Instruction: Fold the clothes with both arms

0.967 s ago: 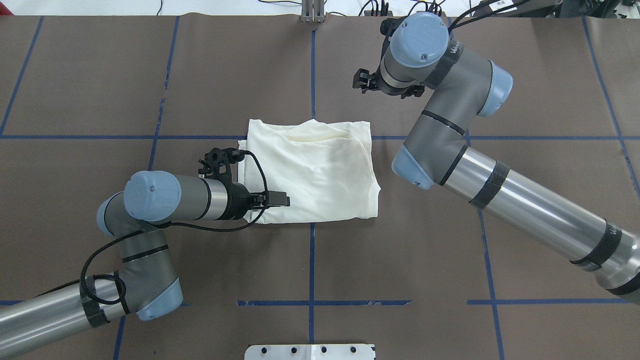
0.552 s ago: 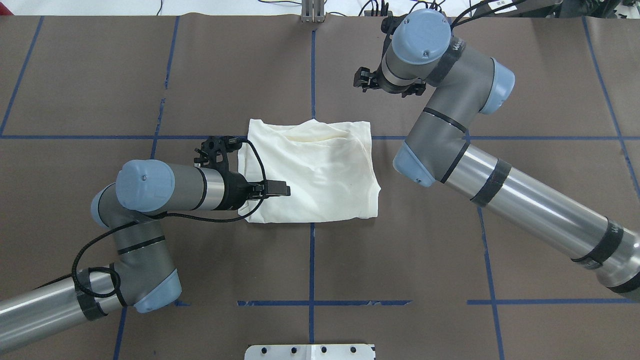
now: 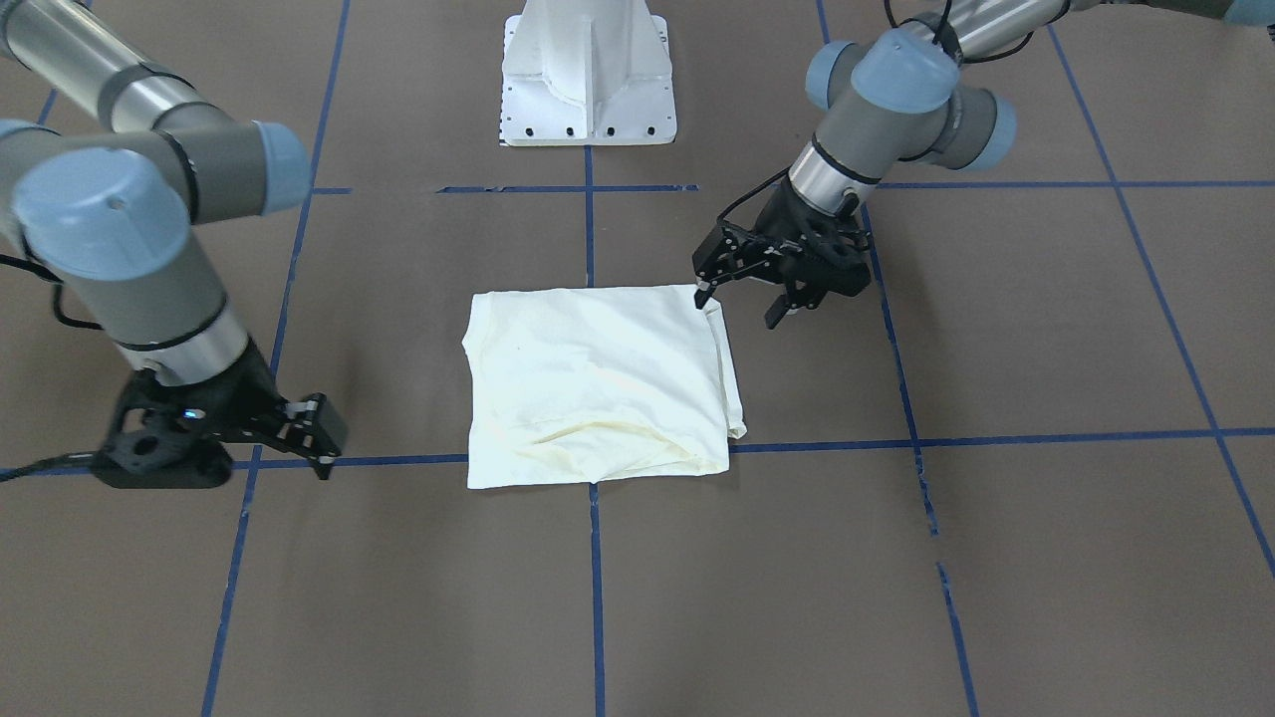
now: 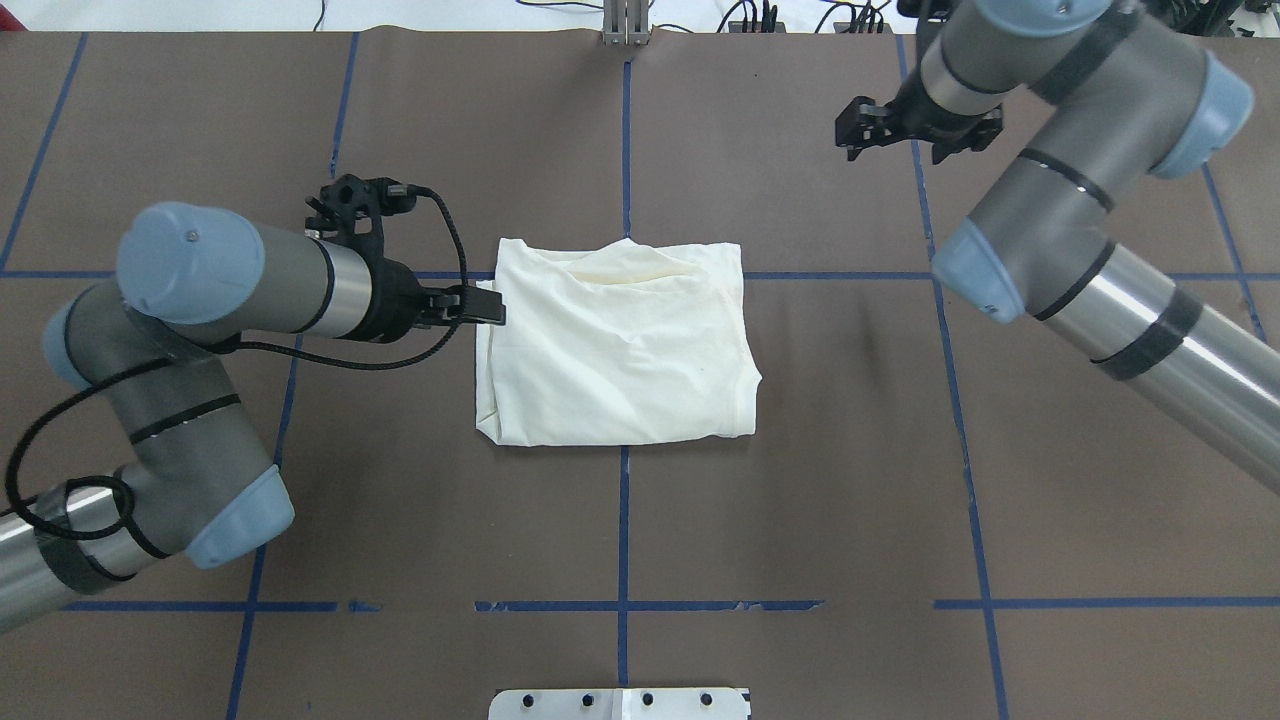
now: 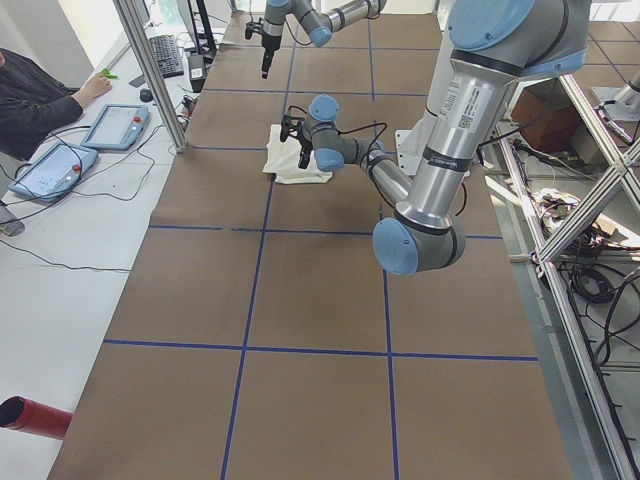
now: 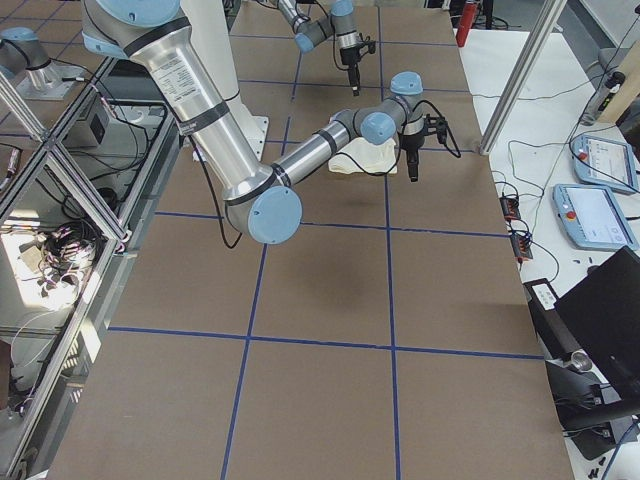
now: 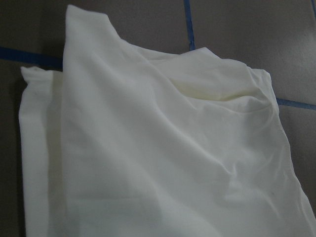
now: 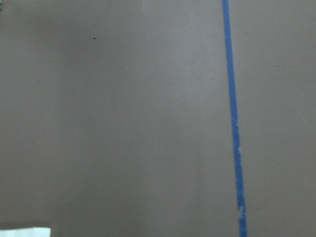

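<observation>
- White pedestal (image 3: pixel 588 90) is standing well apart from the T-shirt (image 3: pixel 598 383) on the blue-taped counter (image 3: pixel 996 548).
- Left end effector (image 3: pixel 737 307) is gaping wide; right end effector (image 3: pixel 321 446), likewise.

No legible text anywhere; sticker (image 5: pixel 462 122) on left arm (image 5: pixel 436 170) too blurred to read.

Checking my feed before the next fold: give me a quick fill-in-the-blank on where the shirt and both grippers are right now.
1. The shirt lies ___ on the table, only plain cream cloth showing.
2. The left gripper stands ___ at the shirt's edge.
3. The right gripper hangs apart from the shirt, over bare ___.

Missing words: folded; open; table.
</observation>
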You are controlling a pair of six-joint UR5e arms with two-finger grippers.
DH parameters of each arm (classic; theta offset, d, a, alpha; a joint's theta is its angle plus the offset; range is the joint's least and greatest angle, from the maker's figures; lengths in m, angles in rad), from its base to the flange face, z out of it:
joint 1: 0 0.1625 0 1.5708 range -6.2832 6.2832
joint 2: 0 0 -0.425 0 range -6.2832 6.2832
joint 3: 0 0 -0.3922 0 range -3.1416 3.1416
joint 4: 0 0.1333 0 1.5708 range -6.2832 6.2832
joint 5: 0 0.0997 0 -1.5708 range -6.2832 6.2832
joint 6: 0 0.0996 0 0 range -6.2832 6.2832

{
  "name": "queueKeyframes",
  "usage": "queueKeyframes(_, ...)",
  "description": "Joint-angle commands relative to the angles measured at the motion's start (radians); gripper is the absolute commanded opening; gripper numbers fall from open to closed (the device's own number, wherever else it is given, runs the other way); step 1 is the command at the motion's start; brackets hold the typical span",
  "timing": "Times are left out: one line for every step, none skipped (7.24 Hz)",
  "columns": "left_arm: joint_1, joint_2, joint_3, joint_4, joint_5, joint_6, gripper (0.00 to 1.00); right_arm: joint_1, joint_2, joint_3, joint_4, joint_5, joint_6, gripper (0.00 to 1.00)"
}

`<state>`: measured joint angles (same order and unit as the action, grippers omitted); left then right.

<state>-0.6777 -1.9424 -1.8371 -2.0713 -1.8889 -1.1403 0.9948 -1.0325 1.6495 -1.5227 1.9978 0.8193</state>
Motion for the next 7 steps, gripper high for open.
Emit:
queueKeyframes(-0.183, 0.142, -0.269, 0.364, -0.019, 0.364, 1.00, 0.230, -0.109, 0.159, -0.263, 0.160, -0.425, 1.00)
queueKeyframes(-0.317, 0.169, -0.295, 0.472, -0.060, 0.587, 1.00, 0.331, -0.157, 0.153, -0.316, 0.171, -0.642, 1.00)
queueKeyframes(-0.447, 0.198, -0.292, 0.544, -0.141, 0.810, 1.00, 0.426, -0.194, 0.133, -0.374, 0.202, -0.799, 1.00)
queueKeyframes(-0.553, 0.277, -0.289, 0.550, -0.156, 0.970, 1.00, 0.494, -0.230, 0.094, -0.402, 0.240, -0.848, 1.00)
queueKeyframes(-0.597, 0.328, -0.260, 0.551, -0.154, 0.976, 1.00, 0.505, -0.353, 0.125, -0.390, 0.254, -0.856, 1.00)
queueKeyframes(-0.597, 0.367, -0.202, 0.545, -0.156, 0.975, 1.00, 0.502, -0.454, 0.150, -0.305, 0.278, -0.855, 1.00)
queueKeyframes(-0.627, 0.369, -0.158, 0.530, -0.156, 0.985, 1.00, 0.502, -0.515, 0.141, -0.225, 0.280, -0.859, 1.00)
